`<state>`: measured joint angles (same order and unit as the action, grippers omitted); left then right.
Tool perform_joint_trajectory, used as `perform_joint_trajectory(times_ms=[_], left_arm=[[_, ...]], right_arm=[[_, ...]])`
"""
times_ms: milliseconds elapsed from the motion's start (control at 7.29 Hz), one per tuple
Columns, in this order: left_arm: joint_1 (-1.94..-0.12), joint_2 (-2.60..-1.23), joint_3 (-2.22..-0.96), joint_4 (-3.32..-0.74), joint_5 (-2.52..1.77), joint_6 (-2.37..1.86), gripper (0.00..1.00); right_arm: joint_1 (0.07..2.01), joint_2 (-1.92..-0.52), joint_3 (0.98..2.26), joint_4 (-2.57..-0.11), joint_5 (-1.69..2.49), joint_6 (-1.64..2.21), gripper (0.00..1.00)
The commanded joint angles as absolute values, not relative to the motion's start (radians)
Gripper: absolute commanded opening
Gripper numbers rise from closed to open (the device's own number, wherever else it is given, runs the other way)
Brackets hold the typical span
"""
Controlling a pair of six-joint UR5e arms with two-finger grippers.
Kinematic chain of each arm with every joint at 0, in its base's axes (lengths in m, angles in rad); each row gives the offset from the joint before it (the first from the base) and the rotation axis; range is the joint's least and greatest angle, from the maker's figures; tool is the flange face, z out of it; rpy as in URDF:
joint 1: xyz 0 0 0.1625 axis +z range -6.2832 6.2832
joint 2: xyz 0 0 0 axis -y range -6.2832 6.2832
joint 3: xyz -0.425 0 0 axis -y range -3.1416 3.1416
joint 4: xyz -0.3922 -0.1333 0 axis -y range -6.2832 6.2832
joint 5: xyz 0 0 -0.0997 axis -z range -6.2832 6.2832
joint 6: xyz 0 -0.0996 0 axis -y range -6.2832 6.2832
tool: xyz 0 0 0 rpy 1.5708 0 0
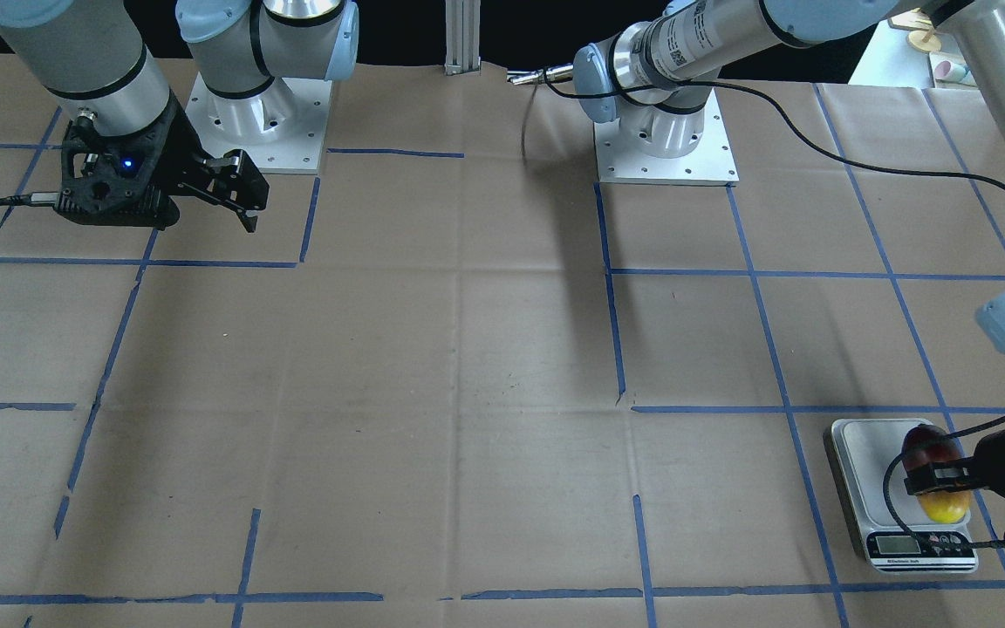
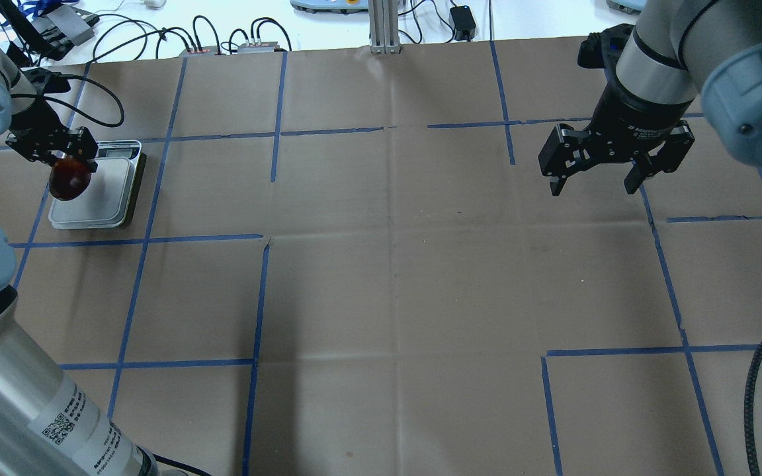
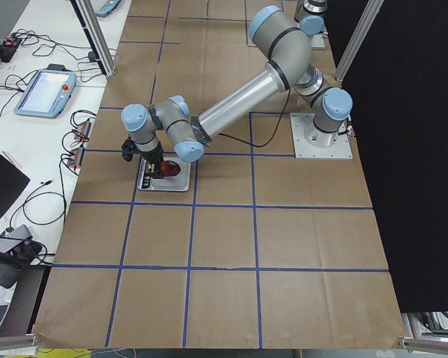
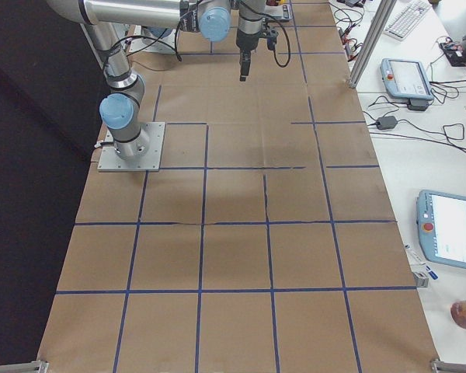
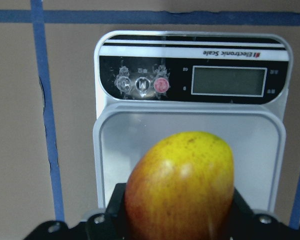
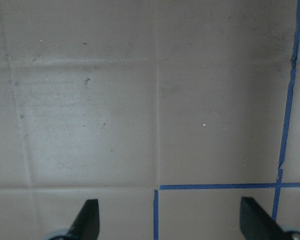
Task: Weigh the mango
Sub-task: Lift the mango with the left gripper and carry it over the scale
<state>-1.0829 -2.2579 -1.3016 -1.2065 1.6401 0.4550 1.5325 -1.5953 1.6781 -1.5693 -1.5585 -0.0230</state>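
The mango (image 5: 182, 185), dark red fading to yellow, is clamped between the jaws of my left gripper (image 1: 934, 478). It is over the platform of the white electronic scale (image 5: 190, 140), toward one side of it. I cannot tell whether it touches the platform. The scale's display (image 5: 228, 81) is blank. The mango (image 2: 69, 182) and scale (image 2: 106, 198) show at the far left of the overhead view. My right gripper (image 2: 592, 188) is open and empty, hanging above bare table far from the scale; its fingers (image 6: 87, 220) frame only paper.
Brown paper with blue tape grid lines (image 2: 268, 244) covers the table. The two arm bases (image 1: 668, 139) stand at the robot's side. Cables and control boxes (image 2: 222, 39) lie beyond the far edge.
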Motion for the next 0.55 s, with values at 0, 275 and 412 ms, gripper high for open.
perform_joint_trajectory(times_ms=[0,275,412], left_arm=[[-1.086,-2.263,-1.313,-1.195,1.638,0.448,0.41],[-1.089,-2.264,-1.316,-1.195,1.638,0.448,0.65],[-1.089,-2.264,-1.318,-1.196,1.638,0.446,0.80]], right_arm=[[1.532,-1.595,1.678,-1.569,-1.559,-0.023,1.00],[1.532,-1.595,1.678,-1.569,-1.559,-0.023,1.00],[1.532,-1.595,1.678,-1.569,-1.559,-0.023,1.00]])
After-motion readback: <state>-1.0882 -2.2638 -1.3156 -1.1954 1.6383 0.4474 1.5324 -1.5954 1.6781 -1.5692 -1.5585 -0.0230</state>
